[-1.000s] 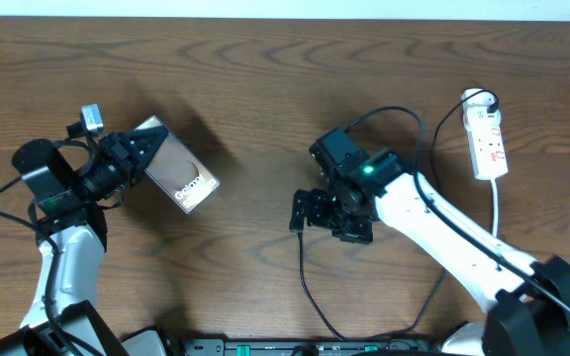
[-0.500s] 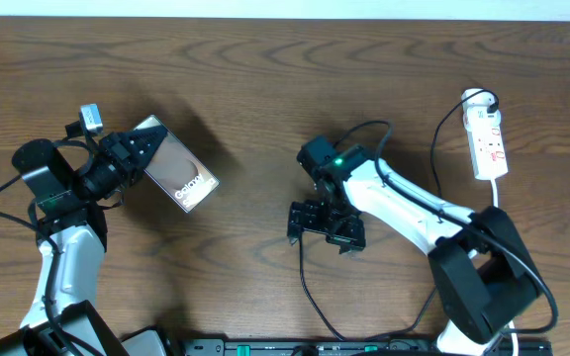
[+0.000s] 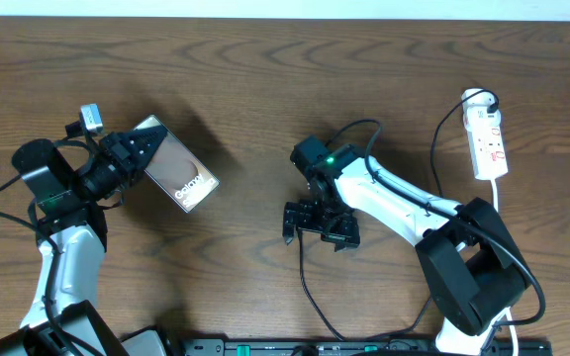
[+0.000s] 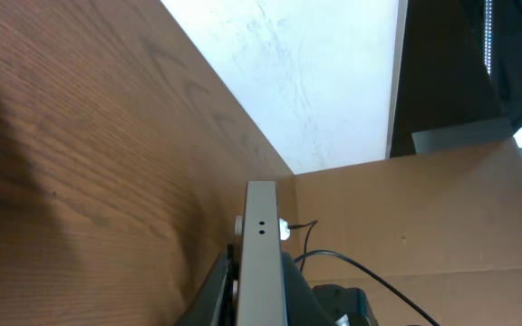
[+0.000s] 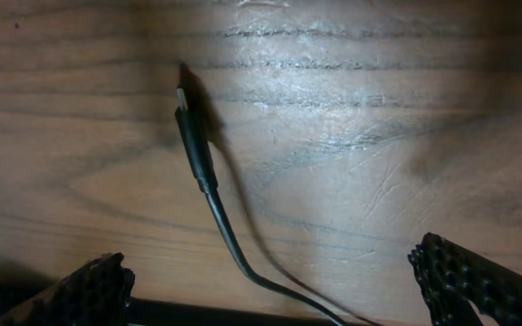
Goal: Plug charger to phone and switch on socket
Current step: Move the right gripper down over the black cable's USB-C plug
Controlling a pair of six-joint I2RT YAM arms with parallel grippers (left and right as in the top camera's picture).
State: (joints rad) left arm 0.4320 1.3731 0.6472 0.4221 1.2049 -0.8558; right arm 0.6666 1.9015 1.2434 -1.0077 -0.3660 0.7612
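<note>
My left gripper (image 3: pixel 130 155) is shut on the phone (image 3: pixel 179 172), a light pinkish-beige slab with white "Galaxy" text, and holds it tilted above the table at the left. In the left wrist view the phone's grey edge (image 4: pixel 261 226) stands between the two fingers (image 4: pixel 261 285). My right gripper (image 3: pixel 318 223) is open and low over the table's middle. The charger's thin black cable (image 3: pixel 303 272) runs toward the front edge. In the right wrist view its connector tip (image 5: pixel 182 98) lies flat on the wood ahead of the open fingers (image 5: pixel 284 285). The white socket (image 3: pixel 489 138) lies at the far right.
The socket's white cord (image 3: pixel 495 203) runs toward me along the right side, and a black cable (image 3: pixel 441 124) loops beside it. A small grey clip-like part (image 3: pixel 91 118) sits near the left arm. Bare wood lies between the phone and the right gripper.
My right gripper has moved down toward the table, over the charger's end. The left arm and the phone have not moved.
</note>
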